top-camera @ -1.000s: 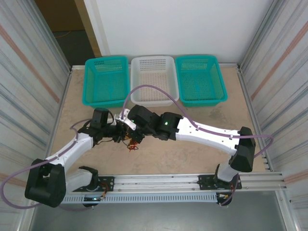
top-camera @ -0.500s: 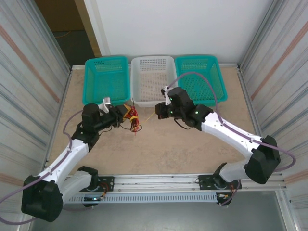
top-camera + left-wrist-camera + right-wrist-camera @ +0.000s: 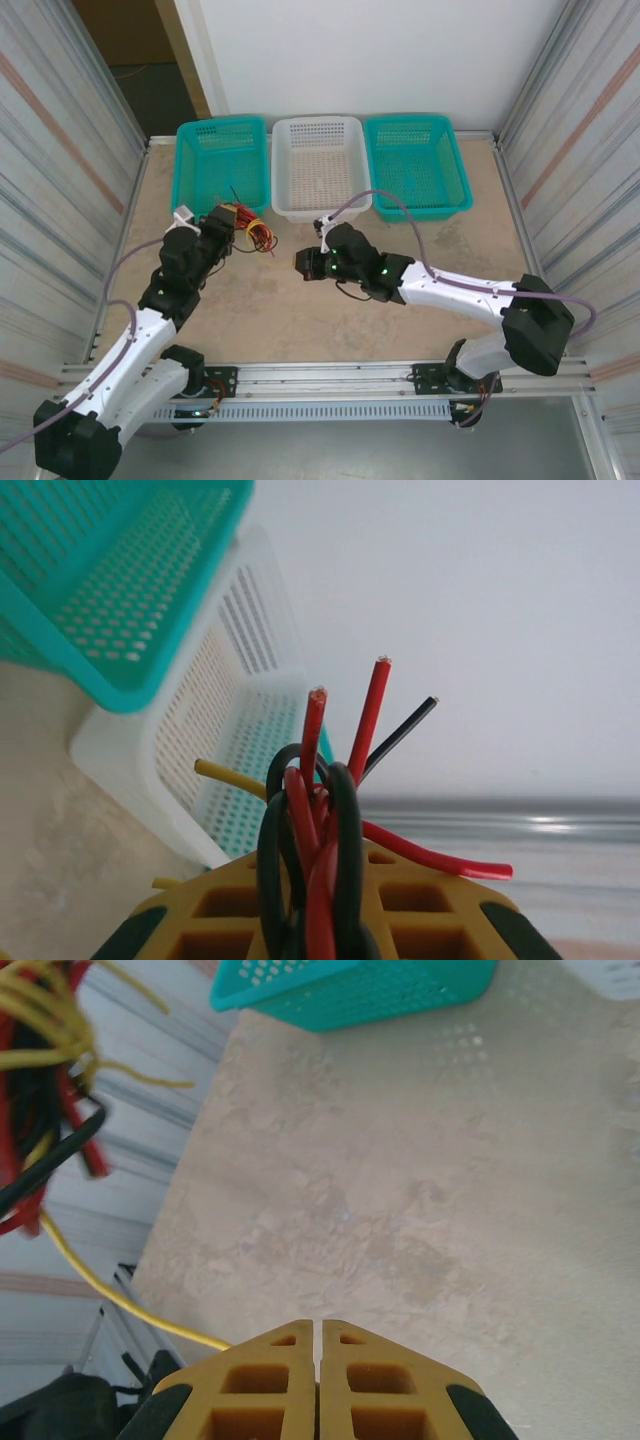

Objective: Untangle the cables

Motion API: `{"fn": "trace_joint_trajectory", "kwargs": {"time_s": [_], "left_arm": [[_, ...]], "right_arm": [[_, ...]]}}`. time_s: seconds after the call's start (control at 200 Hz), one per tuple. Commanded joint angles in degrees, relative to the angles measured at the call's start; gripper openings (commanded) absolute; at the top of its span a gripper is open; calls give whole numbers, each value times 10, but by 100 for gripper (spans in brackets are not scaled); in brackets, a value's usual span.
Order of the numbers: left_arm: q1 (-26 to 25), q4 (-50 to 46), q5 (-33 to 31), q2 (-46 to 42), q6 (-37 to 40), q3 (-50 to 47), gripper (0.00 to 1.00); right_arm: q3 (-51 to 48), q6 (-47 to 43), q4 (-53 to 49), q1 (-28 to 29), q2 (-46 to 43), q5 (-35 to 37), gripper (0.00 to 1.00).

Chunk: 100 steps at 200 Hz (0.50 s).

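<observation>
1. Right gripper (image 3: 301,263): well above the desk (image 3: 330,325), jaws together. A yellow strand (image 3: 100,1285) ends beside it; whether it is pinched cannot be told.
2. Left gripper (image 3: 230,222): clamped on the cables (image 3: 258,236), holding the bundle clear of the desk, likely so single strands can be drawn out.
3. Teal basket (image 3: 186,200): just behind the bundle.

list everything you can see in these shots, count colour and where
cables: several in one bundle, red, black and yellow, in front of the left teal basket
yellow strand: one, runs from the bundle to the right gripper; can't tell if it is pinched
left teal basket: one, teal, far left of the row
white basket: one, white, middle of the row
right teal basket: one, teal, far right of the row
table: one, beige, under everything
left gripper: one, yellow fingers, shut on the cables
right gripper: one, yellow fingers, shut, mid-table
</observation>
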Motion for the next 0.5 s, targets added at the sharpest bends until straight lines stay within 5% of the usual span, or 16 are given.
{"fn": "trace_joint_trajectory", "kwargs": {"time_s": [0.0,0.261,0.496], "left_arm": [[-39,-59,-157,-10,95,54,0],[-150,-104,-257,19,148,32,0],[-192,-73,-212,11,184,-5,0]], "right_arm": [[65,-53,-36,45,5,-29,0],[261,-210,-188,97,-10,83,0],[415,-269,-295,10,23,88,0]]}}
